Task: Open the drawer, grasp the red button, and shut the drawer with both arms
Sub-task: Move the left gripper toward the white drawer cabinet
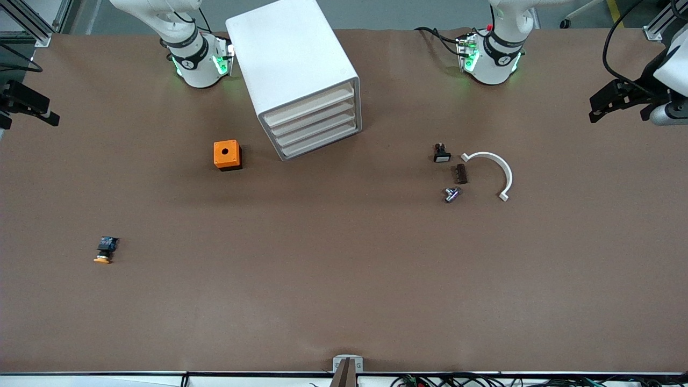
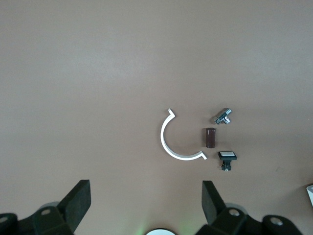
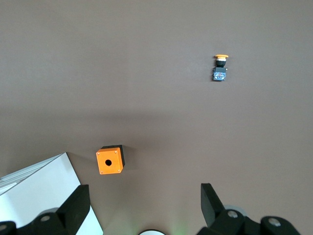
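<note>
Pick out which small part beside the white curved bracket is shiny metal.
The small silver metal fitting, nearest the front camera of the cluster; the brown cylinder and white-faced black switch are dull.

Broad brown matte table covering [image 1: 344,279], evenly lit, soft shadows. Grey floor [image 1: 408,13] visible past the table edge at the arms' bases. Aluminium framing profile [image 1: 32,24] at one corner. Tangled black cables [image 1: 457,380] along the edge nearest the front camera.
</note>
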Motion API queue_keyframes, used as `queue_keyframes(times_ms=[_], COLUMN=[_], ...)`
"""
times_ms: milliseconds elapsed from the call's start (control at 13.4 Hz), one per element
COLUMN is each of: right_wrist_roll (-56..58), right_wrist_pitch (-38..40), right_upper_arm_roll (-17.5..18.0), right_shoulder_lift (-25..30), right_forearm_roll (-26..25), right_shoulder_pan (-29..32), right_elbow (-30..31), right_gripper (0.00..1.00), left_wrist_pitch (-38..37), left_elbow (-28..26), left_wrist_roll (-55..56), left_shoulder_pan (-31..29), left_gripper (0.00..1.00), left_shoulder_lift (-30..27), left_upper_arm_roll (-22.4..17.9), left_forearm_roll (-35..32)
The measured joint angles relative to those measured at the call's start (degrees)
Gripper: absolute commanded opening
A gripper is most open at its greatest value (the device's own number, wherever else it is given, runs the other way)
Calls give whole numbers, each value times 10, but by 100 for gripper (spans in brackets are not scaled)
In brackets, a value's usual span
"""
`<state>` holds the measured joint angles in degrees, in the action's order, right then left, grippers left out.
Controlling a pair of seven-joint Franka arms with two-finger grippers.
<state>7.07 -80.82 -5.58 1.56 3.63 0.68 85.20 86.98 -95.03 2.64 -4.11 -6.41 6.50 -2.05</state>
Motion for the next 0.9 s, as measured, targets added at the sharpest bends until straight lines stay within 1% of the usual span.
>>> queue_keyframes(times_ms=[299,448,672,896], right_wrist_roll=[0,0,0,0], right_wrist_pitch=[2,1,1,-2], right_upper_arm_roll=[0,0,0,0], right_shoulder_lift=[6,15,25,31], right_forearm_roll=[-2,-3,-3,-3], right_shoulder_pan=[1,1,1,1], right_elbow=[11,24,34,44], right_gripper=[100,100,100,100], left_wrist_pitch=[0,0,-12,-16], left_elbow=[5,18,56,67], left_wrist_roll=[0,0,0,-1], left_shoulder_pan=[0,0,1,2], left_gripper=[100,100,100,100], left_shoulder_lift=[9,17,60,104], left_upper_arm_roll=[0,0,0,3], left_forearm_roll=[0,0,0,5])
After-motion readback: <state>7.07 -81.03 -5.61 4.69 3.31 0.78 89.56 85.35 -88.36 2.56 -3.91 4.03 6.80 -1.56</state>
